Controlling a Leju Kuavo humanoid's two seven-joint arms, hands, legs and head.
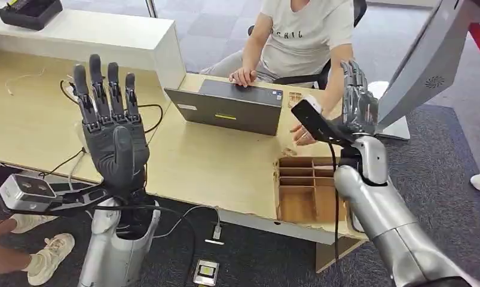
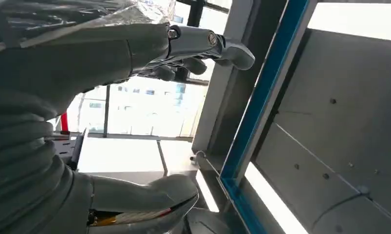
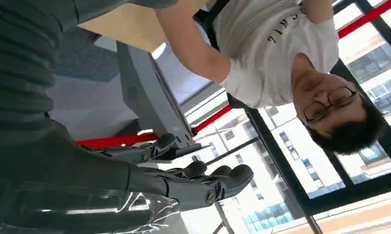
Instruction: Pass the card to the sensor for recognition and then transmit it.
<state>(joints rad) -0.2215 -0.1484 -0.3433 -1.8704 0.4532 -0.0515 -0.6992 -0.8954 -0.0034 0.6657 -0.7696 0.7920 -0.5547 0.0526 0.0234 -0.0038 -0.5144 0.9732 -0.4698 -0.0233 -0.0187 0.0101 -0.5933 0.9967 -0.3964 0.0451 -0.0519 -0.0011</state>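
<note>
1. The left hand [image 1: 113, 128] is raised upright over the near left part of the wooden desk [image 1: 213, 161], palm toward the camera, fingers straight, spread and holding nothing.
2. The left wrist view shows the same hand [image 2: 135, 53] from behind, its fingers [image 2: 217, 46] extended against a grey panel with a blue frame strip [image 2: 261, 97] and bright windows; the desk does not appear here.
3. The right hand [image 1: 358, 104] is raised at the right of the desk, fingers pointing up. In the head view its back faces the camera, so its grasp cannot be read there.
4. The right wrist view shows the right hand [image 3: 183, 170] with its fingers [image 3: 227, 178] slightly curled and apart, nothing between them.
5. The card cannot be identified in any view.
6. A person in a white T-shirt [image 1: 306, 36] sits at the far side of the desk, one hand on a grey laptop [image 1: 231, 107] standing near the far middle of the desk.
7. A wooden tray with compartments [image 1: 303, 188] sits at the near right edge of the desk, beside the right forearm.
8. A small device [image 1: 205, 272] lies on the dark carpet in front of the desk, between the arms.
</note>
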